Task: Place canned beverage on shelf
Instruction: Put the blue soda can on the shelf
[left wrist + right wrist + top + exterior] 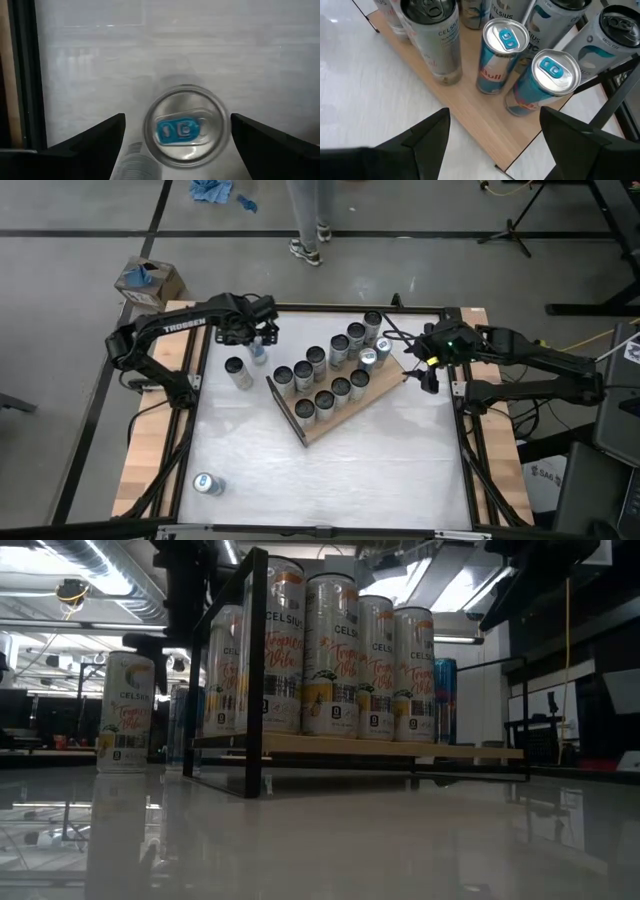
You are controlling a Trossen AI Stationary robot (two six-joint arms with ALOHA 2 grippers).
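A small can with a blue tab (186, 131) stands upright on the white table near the far left (258, 352). My left gripper (177, 117) hovers just above it, pointing down and open, with one finger on either side of the can's top and a gap to each. The shelf (350, 408) lies slantwise mid-table and carries several upright cans in two rows. My right gripper (494, 112) is open with nothing between its fingers. It hangs over the shelf's right end (485, 120), near two blue-tabbed cans (502, 52).
A taller pale can (238, 372) stands on the table beside the blue-tabbed one, also seen in the low view (125, 710). Another can (207, 484) stands upright near the front left. A person's legs (310, 230) stand beyond the far edge.
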